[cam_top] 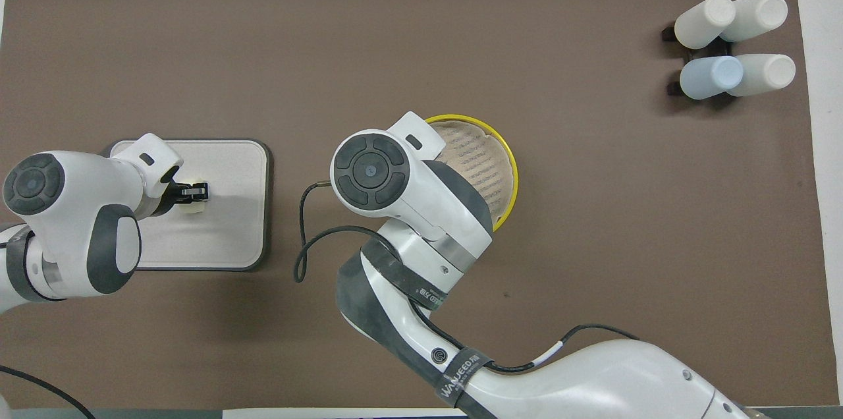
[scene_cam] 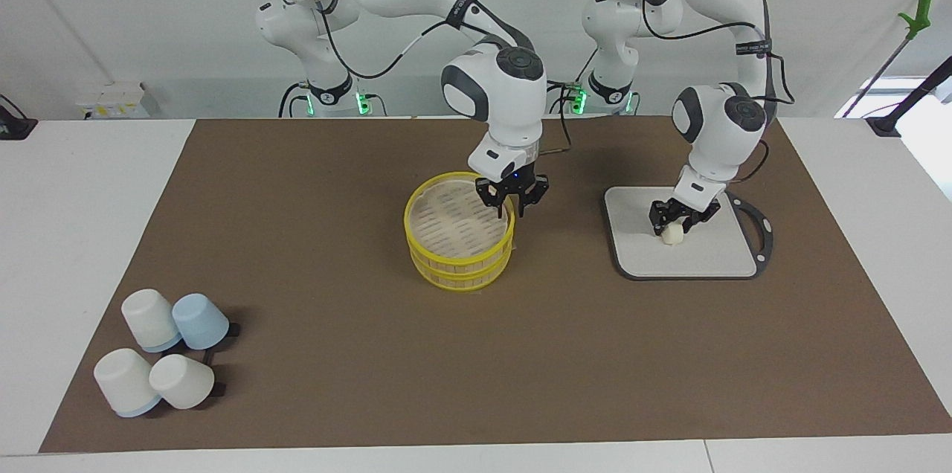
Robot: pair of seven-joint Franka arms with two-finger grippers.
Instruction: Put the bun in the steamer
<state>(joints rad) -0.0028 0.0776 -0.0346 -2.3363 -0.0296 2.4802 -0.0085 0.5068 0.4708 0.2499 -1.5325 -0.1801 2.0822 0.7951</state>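
**My left pincer has the bun; my right is at the steamer's rim**

My left gripper (scene_cam: 673, 224) is closed on the bun (scene_cam: 672, 234), which sits on the grey board (scene_cam: 706, 257) toward my left arm's end of the table; in the facing view that is at about three o'clock from the steamer (scene_cam: 460, 231). The bun looks at most barely lifted off the board. I judge the grip comes from above so I can raise it straight up and carry it across.

My right gripper (scene_cam: 512, 198) is down at the steamer's yellow rim, at roughly two o'clock on the ring in the facing view, one finger inside and one outside. It is still part open at the rim, probably to steady the steamer or to lift its top tier.

Both forearms hang nearly upright, wrists bent down. The left arm drops over the board's nearer edge; the right arm reaches in from its base and leans over the steamer, hiding its nearer half in the overhead view.

The cups (scene_cam: 160, 358) stand close together.
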